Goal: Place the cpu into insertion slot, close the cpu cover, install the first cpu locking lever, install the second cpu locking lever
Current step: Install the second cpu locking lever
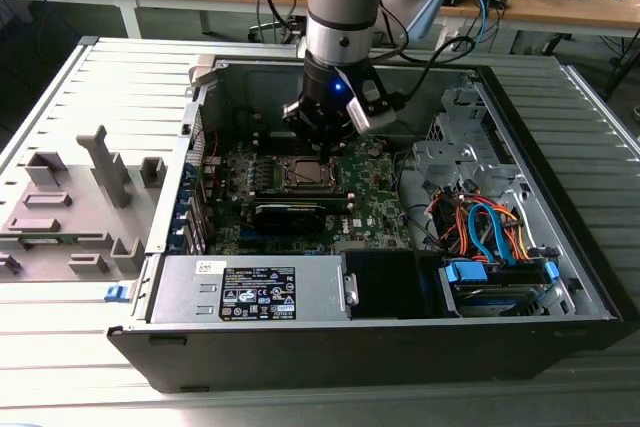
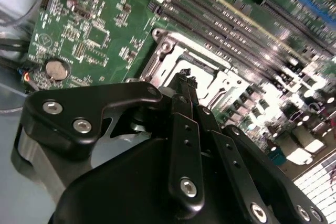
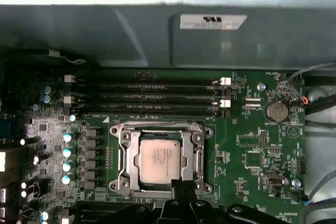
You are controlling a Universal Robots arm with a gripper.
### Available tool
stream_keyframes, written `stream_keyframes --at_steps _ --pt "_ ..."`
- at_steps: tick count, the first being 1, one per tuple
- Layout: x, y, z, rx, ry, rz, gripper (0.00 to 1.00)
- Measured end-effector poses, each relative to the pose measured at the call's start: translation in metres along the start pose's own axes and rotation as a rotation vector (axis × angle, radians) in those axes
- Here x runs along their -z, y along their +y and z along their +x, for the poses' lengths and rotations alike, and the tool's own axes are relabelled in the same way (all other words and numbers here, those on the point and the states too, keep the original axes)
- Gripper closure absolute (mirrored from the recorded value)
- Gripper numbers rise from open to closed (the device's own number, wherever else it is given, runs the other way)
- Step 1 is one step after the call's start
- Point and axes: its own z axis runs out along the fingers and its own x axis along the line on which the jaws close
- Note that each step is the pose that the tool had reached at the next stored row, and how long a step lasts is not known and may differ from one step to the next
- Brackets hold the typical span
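Inside an open computer case (image 1: 560, 277), the cpu (image 3: 161, 159) is seen seated in the insertion slot (image 3: 122, 136), framed by the closed cpu cover (image 3: 135, 156). The gripper (image 3: 184, 188) is held at the cover's edge, fingers (image 2: 185, 103) pressed together.

No print is showing clearly enough to read; a black-and-white label (image 1: 257, 292) is sitting on the grey power supply box (image 1: 190, 299), with a small white sticker (image 1: 210, 267) beside it; a white label (image 3: 212, 22) is sticking to the case wall (image 3: 105, 35) in the first wrist view; faint marking is lying across the cpu (image 3: 160, 160); tiny white lettering is dotting the green motherboard (image 3: 252, 145).
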Motion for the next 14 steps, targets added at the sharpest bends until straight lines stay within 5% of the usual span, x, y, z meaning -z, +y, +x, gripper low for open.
stream_keyframes --at_steps 6,8,10,11,12,14 --pt "-0.0003 -0.0270 0.0006 0.000 0.0000 -0.0011 0.89" --pt "-0.0006 -0.0313 0.0007 0.000 -0.0003 -0.0080 0.89" --pt "-0.0009 -0.0353 0.0008 0.000 -0.0007 -0.0297 0.89" --pt "-0.0012 -0.0379 0.0008 0.000 -0.0011 -0.0538 0.89" --pt "-0.0016 -0.0402 0.0009 0.001 -0.0016 -0.0700 0.89" --pt "-0.0027 -0.0428 0.0009 0.001 -0.0018 -0.0776 0.89"
